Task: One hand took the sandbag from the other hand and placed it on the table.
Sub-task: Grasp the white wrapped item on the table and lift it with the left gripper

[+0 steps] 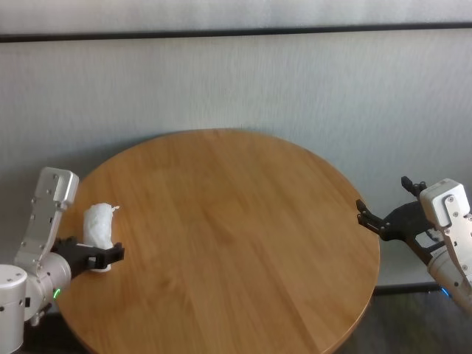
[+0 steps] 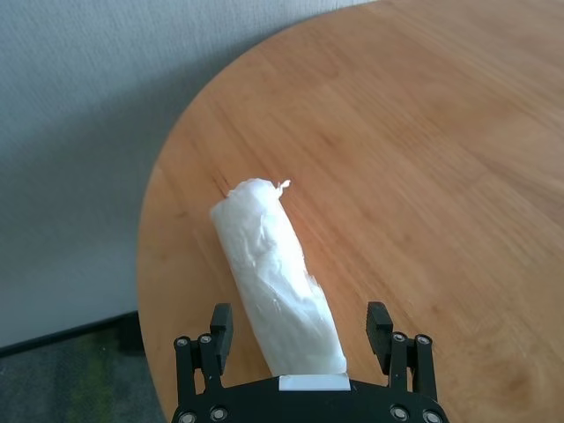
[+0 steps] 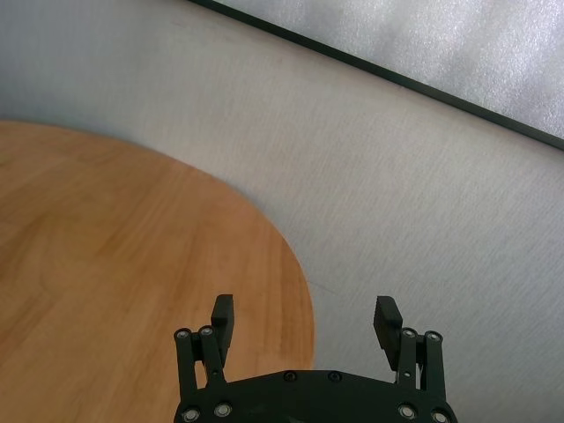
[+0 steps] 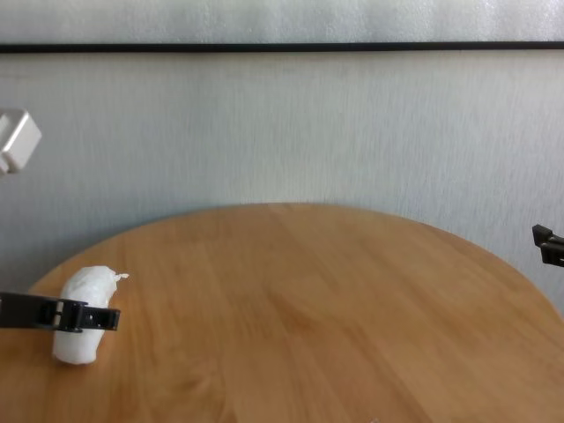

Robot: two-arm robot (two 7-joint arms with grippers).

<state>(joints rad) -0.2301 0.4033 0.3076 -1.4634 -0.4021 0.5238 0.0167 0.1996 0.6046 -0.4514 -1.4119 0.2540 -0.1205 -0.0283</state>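
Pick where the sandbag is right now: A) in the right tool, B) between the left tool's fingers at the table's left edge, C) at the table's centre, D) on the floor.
B: the sandbag lies on the table between the open fingers of the left tool, while the right tool is empty off the right edge.

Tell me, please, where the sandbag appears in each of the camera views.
Head: sandbag at far left, in the left gripper.
Chest: low left.
Left wrist: centre, between the fingers.
Right wrist: not in it.
Shared landmark: the table, whose left edge it sits near.
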